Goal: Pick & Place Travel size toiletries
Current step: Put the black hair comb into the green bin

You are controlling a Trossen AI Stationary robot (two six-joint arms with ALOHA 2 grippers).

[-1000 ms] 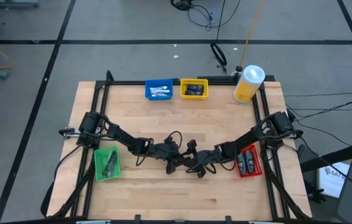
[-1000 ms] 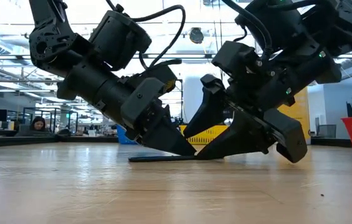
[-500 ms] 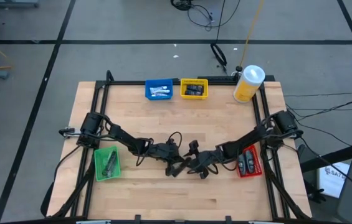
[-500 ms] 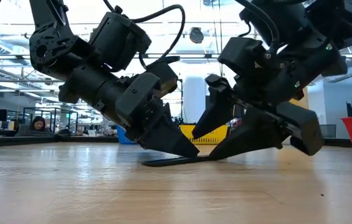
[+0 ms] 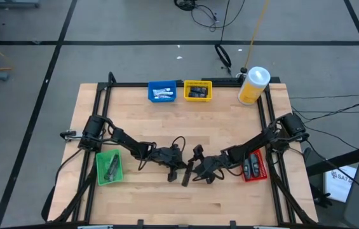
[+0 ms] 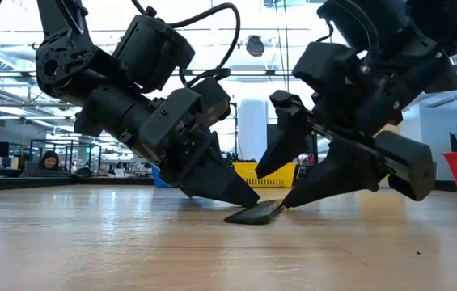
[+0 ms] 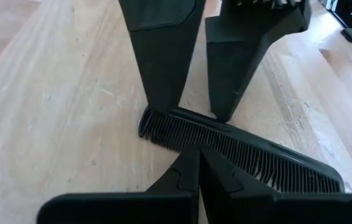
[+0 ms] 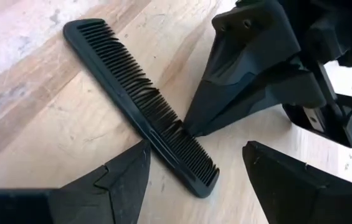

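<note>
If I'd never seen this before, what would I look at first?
Probably the two end effectors meeting nose to nose near the table's front middle, over a black comb. The left end effector is shut, its tips on the comb; the right end effector is open around it. Coloured bins stand around, like the red bin.

closed left jaws touching black comb

Probably open-plan lab: desks, floor cables

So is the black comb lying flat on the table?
Mostly: the black plastic comb lies on the wooden table, one end slightly raised; both end effectors crowd it.
</note>
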